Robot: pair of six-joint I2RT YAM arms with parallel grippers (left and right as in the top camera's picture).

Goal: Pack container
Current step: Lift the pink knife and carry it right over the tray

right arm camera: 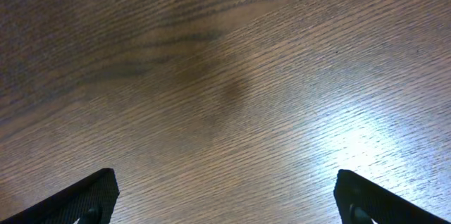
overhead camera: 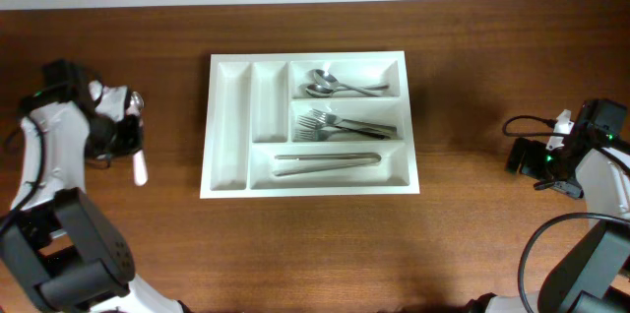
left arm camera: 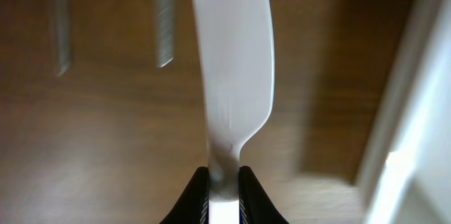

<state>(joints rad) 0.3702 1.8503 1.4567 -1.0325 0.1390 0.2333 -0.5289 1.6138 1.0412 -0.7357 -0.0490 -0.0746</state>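
We see two arms built alike: white shells over the long links, black housings at the joints. The left arm [overhead camera: 54, 141], at the left edge of the overhead frame, has a tiny green light [overhead camera: 39, 93] near its upper joint, and its lower segments at bottom left are bulky, dark and rounded. The right arm [overhead camera: 602, 173], at the right edge, glows green in spots too, and a black cable [overhead camera: 525, 121] loops off it, with another arcing at lower right. In the wrist views the left fingers [left arm camera: 192, 199] are slim, glossy black wedges, while the right fingers [right arm camera: 88, 194] are matte black with blunt corners.
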